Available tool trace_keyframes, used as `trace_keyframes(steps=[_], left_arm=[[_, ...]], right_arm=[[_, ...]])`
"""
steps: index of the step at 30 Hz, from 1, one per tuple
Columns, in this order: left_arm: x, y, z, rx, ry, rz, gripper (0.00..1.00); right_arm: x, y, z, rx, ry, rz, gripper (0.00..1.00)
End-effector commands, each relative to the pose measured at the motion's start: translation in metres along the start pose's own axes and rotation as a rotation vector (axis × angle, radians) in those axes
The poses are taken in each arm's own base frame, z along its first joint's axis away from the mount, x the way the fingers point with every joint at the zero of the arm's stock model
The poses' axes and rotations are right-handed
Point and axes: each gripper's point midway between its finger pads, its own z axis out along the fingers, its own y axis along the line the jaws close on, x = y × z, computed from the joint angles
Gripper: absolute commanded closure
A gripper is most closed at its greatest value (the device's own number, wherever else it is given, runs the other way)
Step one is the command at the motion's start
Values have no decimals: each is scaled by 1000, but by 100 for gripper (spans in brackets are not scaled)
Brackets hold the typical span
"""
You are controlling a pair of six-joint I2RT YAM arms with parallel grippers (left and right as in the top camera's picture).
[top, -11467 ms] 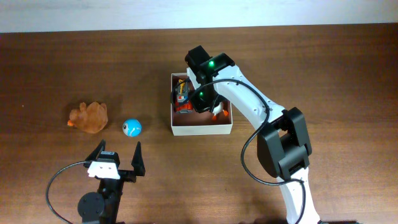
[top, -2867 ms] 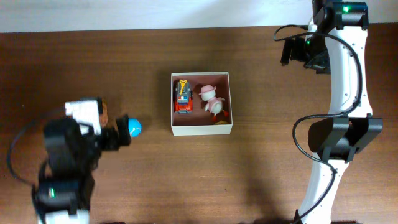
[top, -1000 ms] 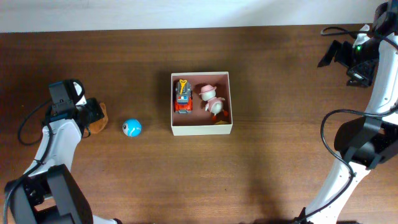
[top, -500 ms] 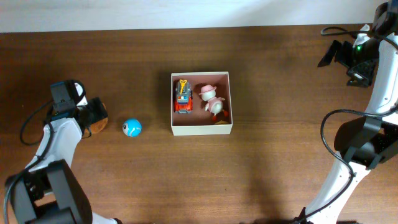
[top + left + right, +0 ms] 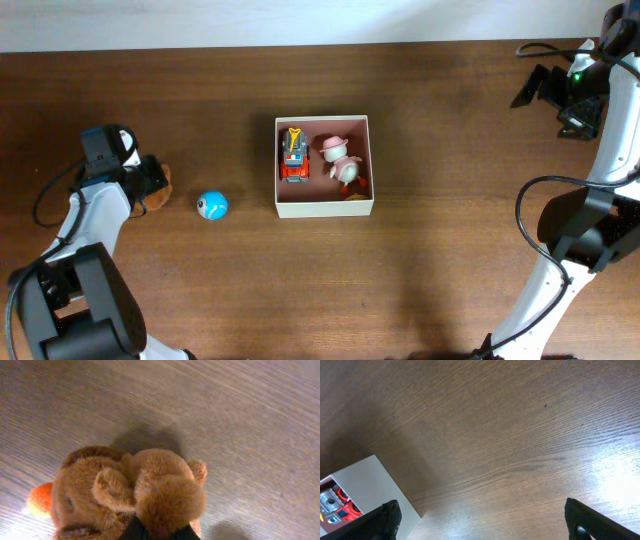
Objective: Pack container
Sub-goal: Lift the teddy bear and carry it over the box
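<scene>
The container (image 5: 323,204), a square cream-walled box, stands mid-table and holds a red toy truck (image 5: 292,157) and a pink-and-white duck toy (image 5: 340,162). At the far left, a brown plush toy (image 5: 160,188) lies on the wood, mostly under my left gripper (image 5: 146,185). In the left wrist view the plush (image 5: 115,490) lies low in the frame, and my left gripper (image 5: 159,532) is shut on one fuzzy lobe of it. My right gripper (image 5: 545,88) hangs open at the far right back; in its wrist view it (image 5: 482,522) is wide open over bare wood.
A small blue ball (image 5: 212,206) sits between the plush and the container. The right wrist view catches the container's corner (image 5: 365,485) and part of the truck (image 5: 335,502) at lower left. A white wall runs along the table's far edge.
My left gripper moved across and down to the plush, then closed on it. The right arm moved from the container to the far right back, and its gripper opened; the ball and the container have not moved.
</scene>
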Motion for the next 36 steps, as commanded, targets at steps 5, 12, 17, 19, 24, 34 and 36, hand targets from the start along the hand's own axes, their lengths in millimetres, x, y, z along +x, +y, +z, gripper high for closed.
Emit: trace_keyframes(steps=[5, 12, 17, 19, 24, 34, 36], left_arm=[[-19, -35, -31, 166, 21, 7, 98], [-44, -99, -117, 319, -59, 112, 98], [-29, -175, -179, 454, -144, 286, 98], [-15, -204, -197, 510, -157, 347, 98], [22, -253, -207, 513, -134, 408, 98], [92, -307, -168, 406, -2, 425, 98], [98, -305, -149, 338, 16, 388, 98]], right_arm=[[2, 5, -4, -18, -5, -16, 2], [2, 5, -4, -18, -5, -16, 1], [2, 5, -4, -18, -5, -16, 1], [2, 5, -4, -18, -5, -16, 1], [2, 5, -4, -18, -5, -16, 1], [2, 5, -4, -18, -5, -16, 1], [2, 5, -4, -18, -5, -16, 1]])
